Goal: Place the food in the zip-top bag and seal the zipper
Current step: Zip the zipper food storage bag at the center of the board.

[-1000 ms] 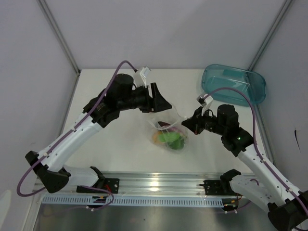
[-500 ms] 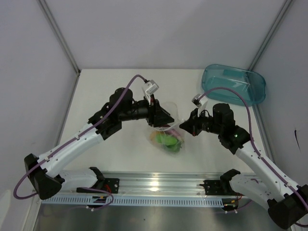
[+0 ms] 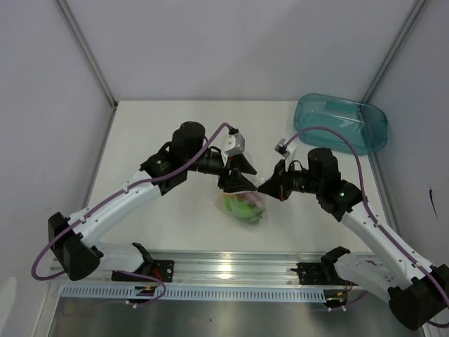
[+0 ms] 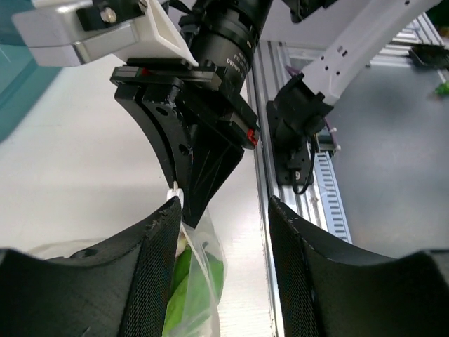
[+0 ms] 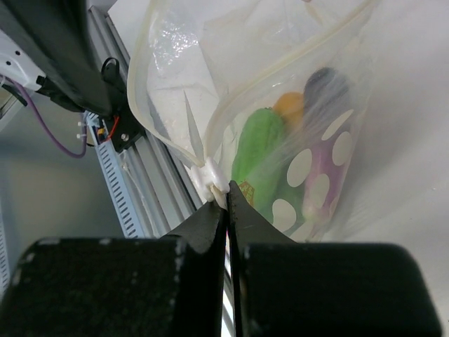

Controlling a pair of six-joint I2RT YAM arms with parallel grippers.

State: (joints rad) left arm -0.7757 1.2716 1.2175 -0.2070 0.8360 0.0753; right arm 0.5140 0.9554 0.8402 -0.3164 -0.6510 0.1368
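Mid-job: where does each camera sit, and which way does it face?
Top external: above and behind the robot, looking down on the left arm, right arm and zip-top bag.
Left wrist: past the open left gripper toward the right gripper pinching the bag.
Right wrist: along its shut fingers at the food inside.
All share the bag.

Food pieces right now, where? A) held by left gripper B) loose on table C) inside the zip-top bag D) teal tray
C: in the right wrist view the food sits behind the clear wall of the zip-top bag, whose edge the right gripper pinches.
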